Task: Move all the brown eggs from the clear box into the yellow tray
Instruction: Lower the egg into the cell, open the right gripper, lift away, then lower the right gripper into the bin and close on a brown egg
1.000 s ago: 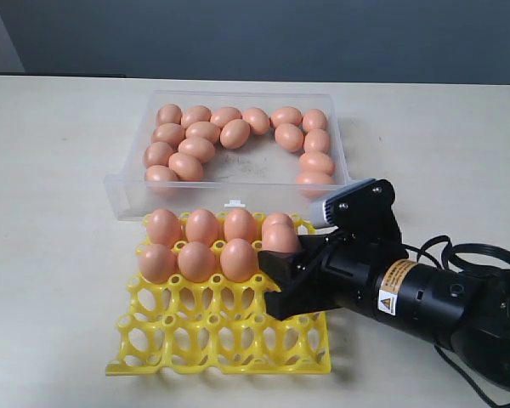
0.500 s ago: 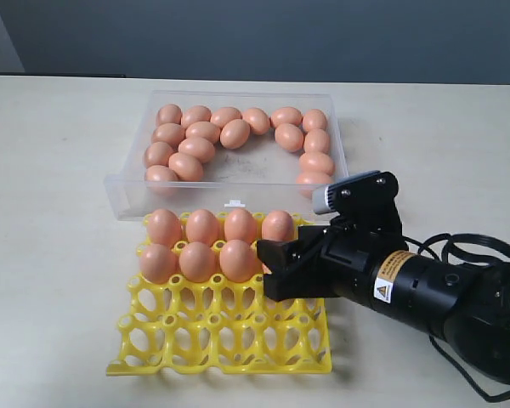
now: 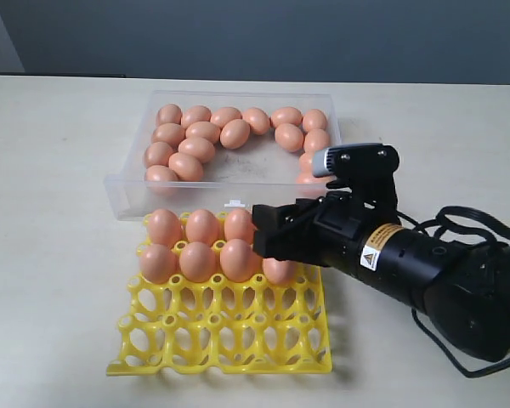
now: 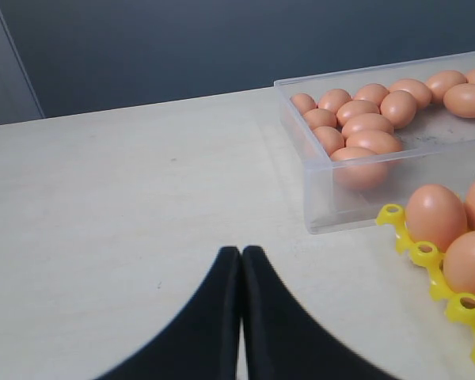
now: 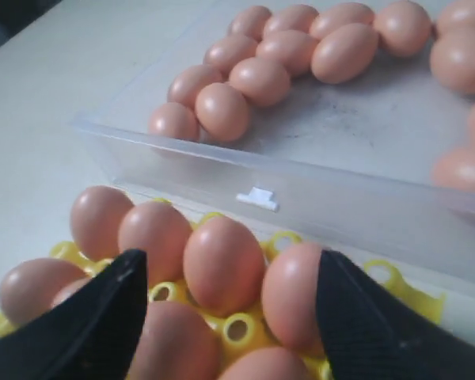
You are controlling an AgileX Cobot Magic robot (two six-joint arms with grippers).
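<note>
The clear box (image 3: 119, 192) lies at the back and holds several brown eggs (image 3: 202, 132) along its left, far and right sides. In front of it sits the yellow tray (image 3: 221, 340), with eggs (image 3: 197, 259) in the two rows nearest the box. My right gripper (image 3: 272, 231) hangs open over those rows with nothing between its fingers. In the right wrist view its jaws (image 5: 229, 261) stand wide apart above the tray eggs (image 5: 222, 265). My left gripper (image 4: 241, 252) is shut and holds nothing, over bare table beside the box (image 4: 317, 214). It is hidden from the exterior view.
A black cable (image 3: 459, 223) loops on the table behind the right arm's thick black body (image 3: 425, 276), which lies over the tray's right edge. A white tab (image 5: 258, 198) sticks out of the box's near wall. A dark wall stands behind the table.
My right gripper has moved toward the box, still over the tray's right side. An egg now sits in the second row's fourth cup. The left gripper's motion cannot be judged.
</note>
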